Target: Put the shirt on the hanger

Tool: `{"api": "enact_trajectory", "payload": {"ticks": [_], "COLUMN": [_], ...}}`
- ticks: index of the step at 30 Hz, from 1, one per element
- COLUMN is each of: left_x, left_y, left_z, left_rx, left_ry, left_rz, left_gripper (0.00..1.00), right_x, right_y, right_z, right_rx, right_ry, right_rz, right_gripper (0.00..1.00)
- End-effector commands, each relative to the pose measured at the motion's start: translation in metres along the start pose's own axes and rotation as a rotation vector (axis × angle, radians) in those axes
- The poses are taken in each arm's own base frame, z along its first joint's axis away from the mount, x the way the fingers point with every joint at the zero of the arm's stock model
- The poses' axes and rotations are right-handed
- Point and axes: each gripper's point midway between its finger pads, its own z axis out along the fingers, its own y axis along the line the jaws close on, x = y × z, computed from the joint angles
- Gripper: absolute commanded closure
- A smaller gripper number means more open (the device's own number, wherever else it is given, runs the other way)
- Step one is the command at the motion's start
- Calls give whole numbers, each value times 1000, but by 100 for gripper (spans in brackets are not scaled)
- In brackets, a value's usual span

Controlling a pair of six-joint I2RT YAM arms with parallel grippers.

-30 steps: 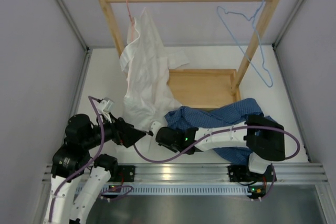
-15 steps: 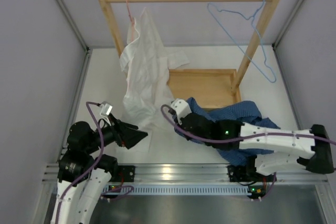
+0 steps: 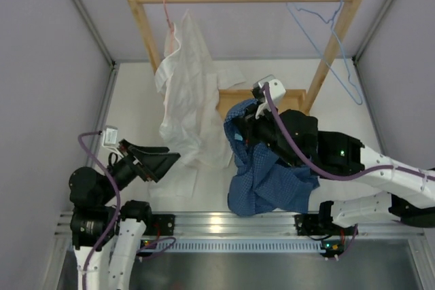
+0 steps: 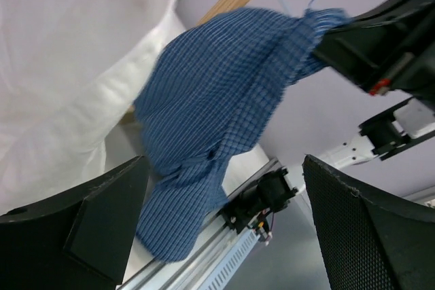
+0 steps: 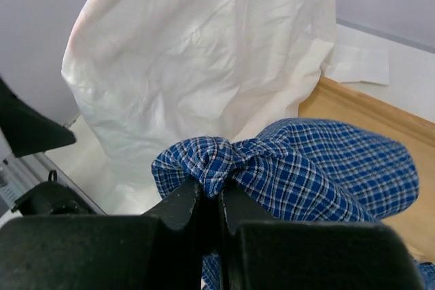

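top view: the right gripper [image 3: 248,113] is clenched on the shirt [image 3: 268,174], which hangs long over the middle of the table [image 3: 136,100]. the hanger [image 3: 345,52] hangs farther back, by the far right corner.
left wrist: the left gripper [image 4: 224,198] gapes, holding nothing.
right wrist: shirt pinched tight.

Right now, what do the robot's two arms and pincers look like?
The left arm and right arm are white with chunky black joints, each with a purple cable. The left pincer and right pincer are black, with two flat fingers.
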Motion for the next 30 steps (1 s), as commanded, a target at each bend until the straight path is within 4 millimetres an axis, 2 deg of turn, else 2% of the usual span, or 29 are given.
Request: {"api": "enact_trajectory", "payload": {"ticks": [1,2,3,5,8,11,12,15,16,18,19,20,22,23,25,27,28,29,30], "left_x": [-36,-39,-45,-52,-59,-66,-72,-82,-88,-97,-101,-108,-120,-124,-133,-134,-142,-142,-143], "left_y": [-52,-57,-65,-63,-56,-45,-34,-31,-38,-39,-40,-48,-43,-56,-58,-61,-49,-49,-61], "left_z": [-13,-14,-17,-9,1,11,17,24,24,29,31,31,36,28,23,9,3,-2,-9], "left_rx": [106,110,116,101,82,54,31,29,39,43,44,50,5,-25,-91,-163,-252,-271,-260], "left_ry": [-128,-134,-148,-130,-93,-68,-52,-25,-30,-14,-13,-16,1,2,-27,-59,-110,-120,-148], "left_rz": [81,80,91,76,95,115,104,126,146,135,137,162,170,230,257,315,328,366,407], "left_gripper": [2,2,2,2,2,2,2,2,2,2,2,2,2,2,2,2,2,2,2], "right_x": [-44,-60,-67,-86,-102,-107,-104,-94,-85,-75,-62,-57,-38,-31,-15,-9,-4,-1,1], "right_y": [-13,-13,-14,-14,-16,-25,-30,-44,-48,-53,-59,-63,-76,-75,-84,-89,-91,-92,-95], "right_z": [-7,-13,-13,-20,-24,-21,-18,-13,-8,-7,-2,0,10,15,20,18,18,16,14], "right_rx": [86,85,94,86,103,165,211,307,327,344,371,382,401,376,393,398,404,403,405], "right_ry": [-97,-129,-143,-180,-210,-226,-225,-211,-193,-179,-160,-152,-119,-95,-68,-60,-51,-45,-45], "right_rz": [125,153,166,205,232,216,201,162,149,159,147,150,164,173,185,185,178,173,174], "right_gripper": [100,100,100,100,100,100,100,100,100,100,100,100,100,100,100,100,100,100,100]}}
